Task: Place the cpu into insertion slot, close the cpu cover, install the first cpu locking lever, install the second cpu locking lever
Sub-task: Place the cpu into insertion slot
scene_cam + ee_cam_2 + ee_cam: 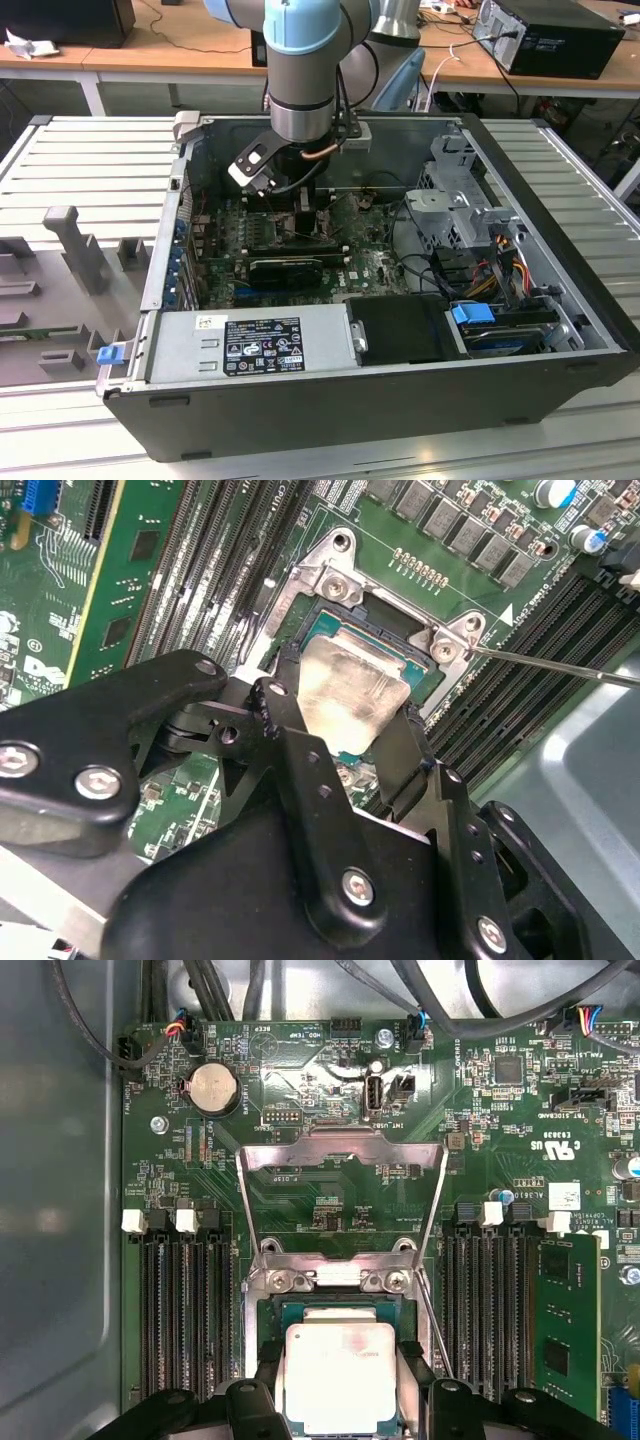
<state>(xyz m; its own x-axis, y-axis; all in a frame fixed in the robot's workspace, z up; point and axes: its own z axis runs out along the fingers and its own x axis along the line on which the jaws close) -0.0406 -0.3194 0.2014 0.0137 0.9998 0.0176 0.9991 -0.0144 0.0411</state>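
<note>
Cpu (340, 1380), silver top up, is clamped between the 2 fingers (415, 1375) of the gripper (340, 1360) at the insertion slot (262, 1315). The cpu cover (340, 1143) stands open beyond. Memory slots (185, 1310) flank both sides, and a thin lever (435, 1325) runs close alongside.
</note>
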